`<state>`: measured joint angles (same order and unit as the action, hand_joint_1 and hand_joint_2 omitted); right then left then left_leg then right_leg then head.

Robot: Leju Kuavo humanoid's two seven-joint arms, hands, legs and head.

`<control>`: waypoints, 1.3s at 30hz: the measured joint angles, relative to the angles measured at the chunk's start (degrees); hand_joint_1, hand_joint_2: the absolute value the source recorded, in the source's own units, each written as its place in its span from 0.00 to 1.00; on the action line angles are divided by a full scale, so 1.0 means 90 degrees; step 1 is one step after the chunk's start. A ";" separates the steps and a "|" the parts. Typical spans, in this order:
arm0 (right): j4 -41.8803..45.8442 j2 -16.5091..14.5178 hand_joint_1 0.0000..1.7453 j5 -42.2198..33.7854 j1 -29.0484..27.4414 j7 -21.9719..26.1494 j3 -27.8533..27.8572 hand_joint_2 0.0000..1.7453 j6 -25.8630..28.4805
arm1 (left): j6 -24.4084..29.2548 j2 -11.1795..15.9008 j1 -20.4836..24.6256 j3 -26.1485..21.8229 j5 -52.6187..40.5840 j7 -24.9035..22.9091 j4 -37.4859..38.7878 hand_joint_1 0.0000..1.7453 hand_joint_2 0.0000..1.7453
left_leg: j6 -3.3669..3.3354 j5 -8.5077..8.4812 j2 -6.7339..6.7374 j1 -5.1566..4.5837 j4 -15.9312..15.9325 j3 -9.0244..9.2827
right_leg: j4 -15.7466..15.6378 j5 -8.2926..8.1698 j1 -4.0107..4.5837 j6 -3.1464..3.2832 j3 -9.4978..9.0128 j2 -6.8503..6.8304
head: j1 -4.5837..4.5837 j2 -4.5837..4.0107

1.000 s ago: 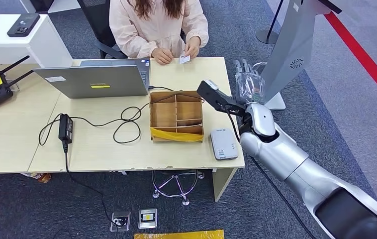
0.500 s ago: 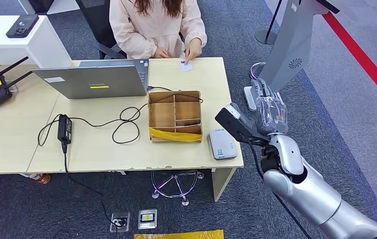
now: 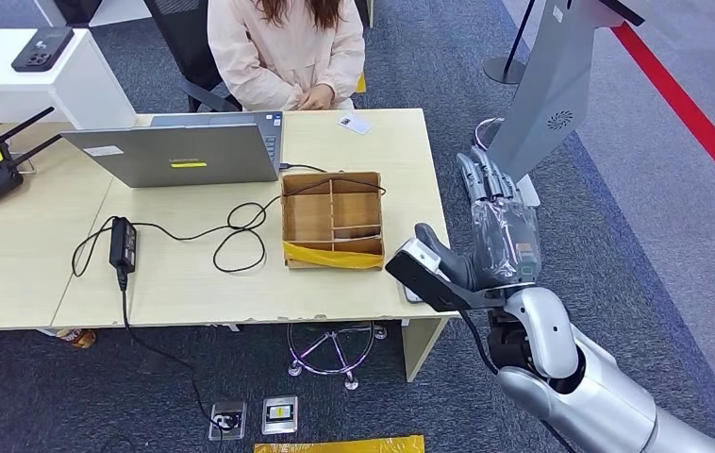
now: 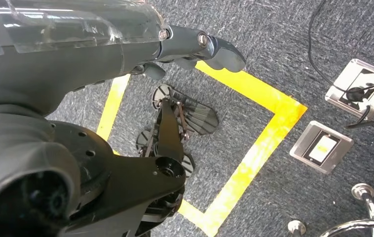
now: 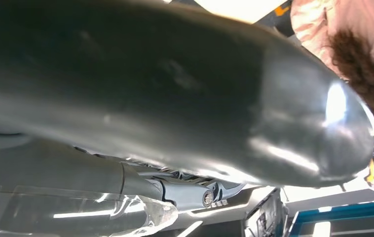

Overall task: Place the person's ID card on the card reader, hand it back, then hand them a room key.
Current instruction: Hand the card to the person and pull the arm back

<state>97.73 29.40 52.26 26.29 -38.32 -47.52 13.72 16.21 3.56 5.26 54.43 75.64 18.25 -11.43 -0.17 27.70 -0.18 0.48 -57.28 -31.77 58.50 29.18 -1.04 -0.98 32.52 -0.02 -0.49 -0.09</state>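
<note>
In the head view, a small white card (image 3: 355,123) with a dark patch on its face is seen lying flat on the far edge of the desk (image 3: 24,264), just in front of the seated person (image 3: 287,49), whose hands are drawn back to the desk edge and kept apart from it. The card reader (image 3: 411,291), a pale grey slab, is mostly hidden behind the right wrist's camera block at the near right corner of the desk. A brown cardboard box (image 3: 333,220) split into compartments by dividers is placed between the laptop (image 3: 179,151) and the reader; a band of yellow tape is seen along its near wall, and a thin pale strip is seen in the near right compartment, though what it is cannot be told. A black cable is draped over its far rim. The right hand (image 3: 497,222) is raised beside the right end of the desk, off its surface, with the fingers (image 3: 479,176) stretched out straight and slightly apart, nothing held and nothing touched.

In the left wrist view, the left hand (image 4: 126,42) is seen hanging over grey carpet marked with yellow tape, its dark fingers extended with nothing held.

In the right wrist view, the thick grey thumb (image 5: 185,94) is seen close up and blurred.
</note>
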 joint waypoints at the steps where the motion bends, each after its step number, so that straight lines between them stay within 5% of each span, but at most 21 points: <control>1: 0.0023 -0.0016 0.00 -0.0022 -0.0032 0.0032 -0.0029 0.00 0.0064 | 0.0015 -0.0001 0.0000 -0.0016 0.0006 0.0000 -0.0001 0.00 0.00 | 0.0000 0.0000 0.0000 0.0000 0.0000 0.0000 | 0.0000 0.0000 0.0000 0.0000 0.0000 0.0000 | -0.0001 0.0000; 8: -0.0042 -0.0342 0.00 0.0082 -0.0441 0.0240 -0.0224 0.00 0.0716 | 0.0068 -0.0007 0.0003 -0.0086 0.0018 -0.0009 0.0000 0.00 0.00 | 0.0000 0.0000 -0.0001 0.0001 0.0002 -0.0002 | 0.0000 0.0001 0.0001 0.0001 0.0000 -0.0001 | 0.0001 0.0000; 17: -0.0454 -0.0822 0.00 0.0746 -0.0798 0.0192 -0.0396 0.00 0.0404 | 0.0095 -0.0019 0.0003 -0.0124 -0.0017 -0.0064 -0.0001 0.00 0.00 | 0.0000 0.0000 -0.0001 0.0001 0.0002 -0.0003 | 0.0000 0.0001 0.0001 0.0001 0.0001 -0.0001 | -0.0001 0.0000; 21: -0.0539 -0.0918 0.00 0.0807 -0.0836 0.0184 -0.0403 1.00 0.0327 | 0.0103 -0.0021 0.0004 -0.0124 -0.0022 -0.0068 -0.0001 0.00 0.00 | 0.0000 0.0000 0.0000 0.0000 0.0002 -0.0002 | 0.0000 0.0001 0.0001 0.0001 0.0001 -0.0001 | 0.0000 0.0000; 39: -0.1784 -0.1680 0.00 0.1442 -0.0703 0.0478 -0.0363 1.00 -0.0009 | 0.0129 -0.0070 0.0018 -0.0122 -0.0171 -0.0074 -0.0001 0.00 0.00 | 0.0001 -0.0001 0.0000 0.0001 0.0002 -0.0002 | 0.0001 0.0001 0.0001 0.0001 0.0000 0.0000 | -0.0001 0.0000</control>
<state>81.67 14.28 65.24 19.96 -34.01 -50.78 13.64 17.37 2.93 5.42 53.33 74.10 17.58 -11.44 -0.16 27.69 -0.19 0.48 -57.26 -31.79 58.51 29.18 -1.03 -0.98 32.53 -0.02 -0.50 -0.09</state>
